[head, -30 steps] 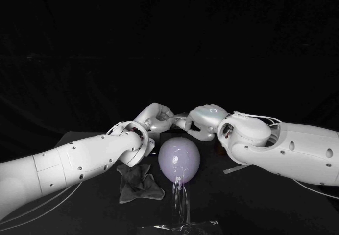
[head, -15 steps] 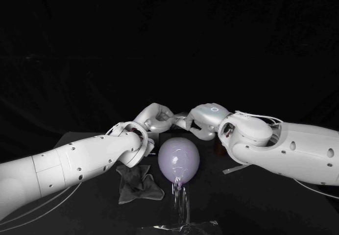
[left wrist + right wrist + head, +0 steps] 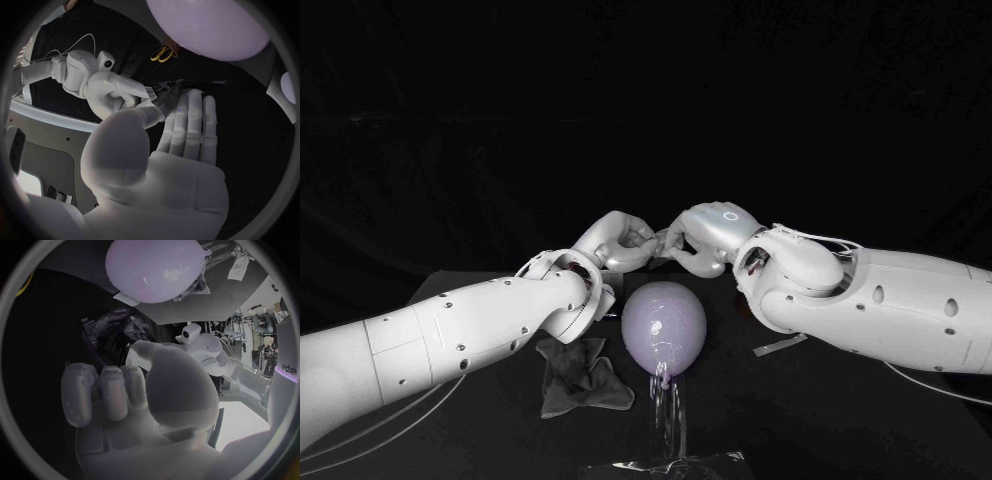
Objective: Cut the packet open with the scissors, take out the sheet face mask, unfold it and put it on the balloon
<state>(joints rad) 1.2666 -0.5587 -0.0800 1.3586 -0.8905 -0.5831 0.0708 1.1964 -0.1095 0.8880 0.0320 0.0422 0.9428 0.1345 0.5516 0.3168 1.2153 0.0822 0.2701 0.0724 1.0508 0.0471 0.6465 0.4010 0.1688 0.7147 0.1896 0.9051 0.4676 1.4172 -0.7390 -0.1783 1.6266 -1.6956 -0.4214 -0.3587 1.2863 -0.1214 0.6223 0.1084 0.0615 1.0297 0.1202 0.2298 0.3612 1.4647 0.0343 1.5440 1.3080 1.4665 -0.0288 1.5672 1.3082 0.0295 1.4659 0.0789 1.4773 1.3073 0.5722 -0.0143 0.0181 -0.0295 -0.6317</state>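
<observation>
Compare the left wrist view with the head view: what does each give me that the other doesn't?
Left wrist view adds the packet, held between left hand and right hand, plus the yellow-handled scissors. Head view adds the grey cloth beside the balloon and the clear stand below it. Both show the balloon and the two hands close together.

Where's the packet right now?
Held between the left hand and right hand, the packet is near the middle of the head view, just beyond the balloon.
</observation>
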